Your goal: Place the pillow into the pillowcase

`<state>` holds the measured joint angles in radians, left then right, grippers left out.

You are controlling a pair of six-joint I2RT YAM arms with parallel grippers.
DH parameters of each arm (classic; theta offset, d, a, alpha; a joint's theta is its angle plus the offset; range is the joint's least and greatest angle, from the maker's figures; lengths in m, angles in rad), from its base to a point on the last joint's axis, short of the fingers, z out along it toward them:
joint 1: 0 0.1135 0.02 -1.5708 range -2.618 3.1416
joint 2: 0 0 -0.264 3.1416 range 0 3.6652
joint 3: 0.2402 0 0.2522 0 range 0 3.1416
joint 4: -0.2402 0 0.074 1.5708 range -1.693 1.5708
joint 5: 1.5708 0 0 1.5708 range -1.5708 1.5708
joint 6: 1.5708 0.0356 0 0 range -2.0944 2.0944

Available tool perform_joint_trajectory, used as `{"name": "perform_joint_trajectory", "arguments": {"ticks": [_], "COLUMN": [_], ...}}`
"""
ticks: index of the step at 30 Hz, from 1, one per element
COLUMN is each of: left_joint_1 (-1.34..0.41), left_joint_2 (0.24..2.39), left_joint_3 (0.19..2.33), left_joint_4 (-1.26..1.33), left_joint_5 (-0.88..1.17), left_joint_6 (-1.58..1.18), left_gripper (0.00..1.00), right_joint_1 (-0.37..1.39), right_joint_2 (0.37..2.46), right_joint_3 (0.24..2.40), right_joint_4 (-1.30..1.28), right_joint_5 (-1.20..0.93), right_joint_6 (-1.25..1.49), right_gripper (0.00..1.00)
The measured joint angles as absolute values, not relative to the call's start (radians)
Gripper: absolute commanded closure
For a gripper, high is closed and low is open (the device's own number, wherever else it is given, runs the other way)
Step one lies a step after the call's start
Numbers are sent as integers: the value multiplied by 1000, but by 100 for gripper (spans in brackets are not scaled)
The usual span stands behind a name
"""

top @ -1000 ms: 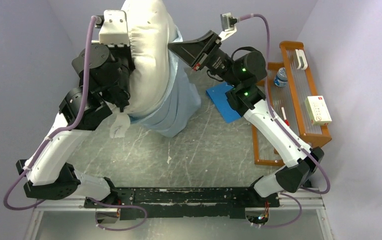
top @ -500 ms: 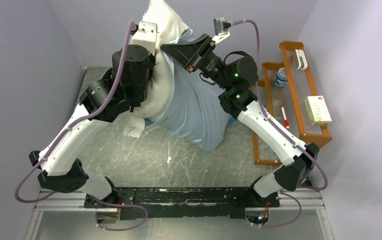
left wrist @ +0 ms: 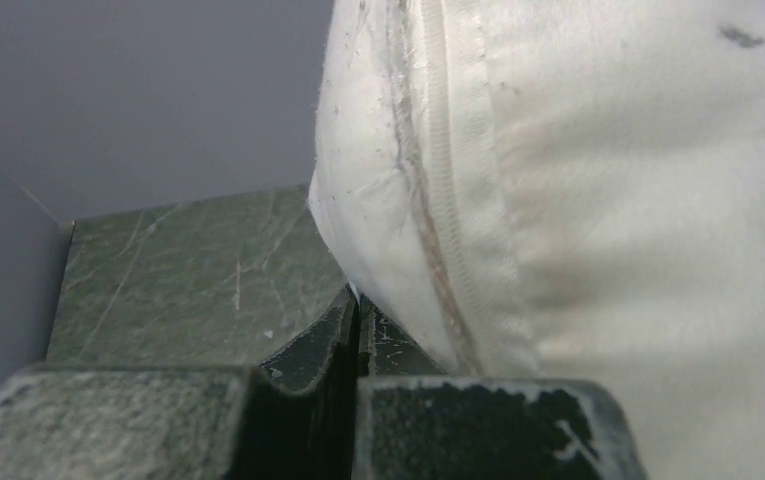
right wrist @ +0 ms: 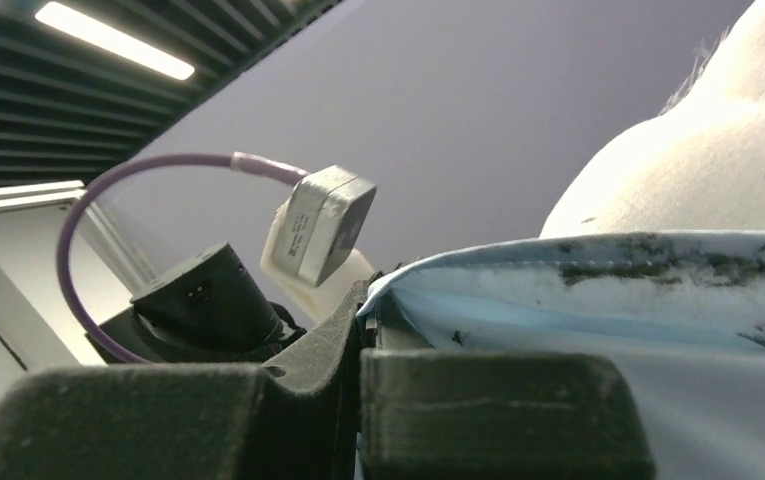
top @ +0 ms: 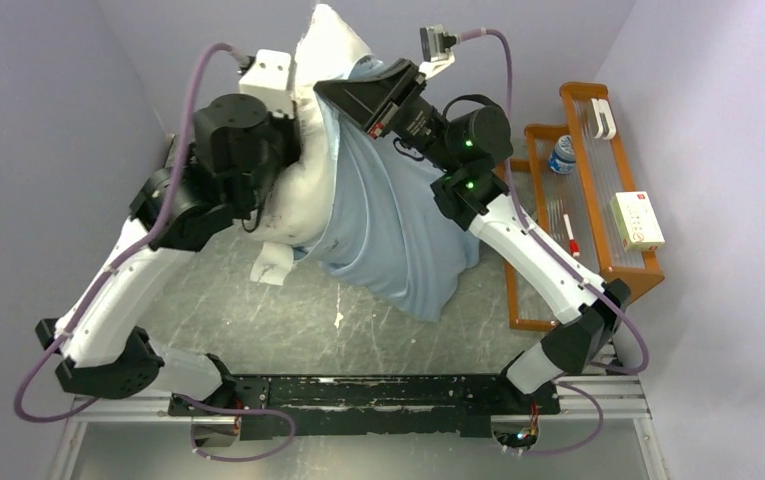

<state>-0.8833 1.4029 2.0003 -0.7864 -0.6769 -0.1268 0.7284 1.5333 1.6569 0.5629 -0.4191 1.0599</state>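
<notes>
Roughly partway: the pillowcase (top: 398, 230) covers the right side of the pillow (top: 298, 200), while the pillow's left flank and top corner are bare. Whether the pillow sits properly inside the opening or the cloth is only draped over it, the overhead view can't say. Judgement: what's left is working the hem over the exposed end and left side, then seating the corners.

Left claw (left wrist: 358, 310): fingers pressed together, only a thin slit between them, at the pillow's seamed edge, which runs down just to the right of the tips. Right claw (right wrist: 363, 300): also closed, nipping the pillowcase hem, with the light blue edge coming straight out from between the tips. That hem is smudged dark along its stitching. Just past it the pillow bulges up above the hem line, so the opening is against the pillow but not over it there.

Outward: both claws are held high at the far side, with the bundle hanging between the arms. The lower end of the case droops toward the tabletop (top: 288, 310); contact can't be confirmed. A white tag (top: 270, 262) dangles under the pillow's left side. A wooden rack (top: 618, 200) with a bottle (top: 562, 153) sits well apart at the right.
</notes>
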Motion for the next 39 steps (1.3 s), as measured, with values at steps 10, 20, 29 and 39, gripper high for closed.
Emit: {"name": "perform_joint_trajectory", "arguments": {"ticks": [10,20,29,39], "left_joint_1": [-883,-881,-888,-894], "left_joint_2": [1298,1333,1314,1218], "left_joint_3": [2111,2027,2032,2076], "left_joint_4": [-719,-708,-737,-760], "left_joint_5": [-715,-597,-439,-512], "left_joint_6": [-107,-120,-201,-238], "left_gripper": [95,55,36,43], "right_joint_1": [746,672,532,506], "right_joint_2": [1798,1623,1446,1439], "right_joint_3": [2027,1579,1365,1359], "right_joint_4": [767,802,696,649], "right_joint_5": [-502,-488,-400,-384], "right_joint_6": [1309,1334,1287,1259], "right_gripper": [100,100,100,100]}}
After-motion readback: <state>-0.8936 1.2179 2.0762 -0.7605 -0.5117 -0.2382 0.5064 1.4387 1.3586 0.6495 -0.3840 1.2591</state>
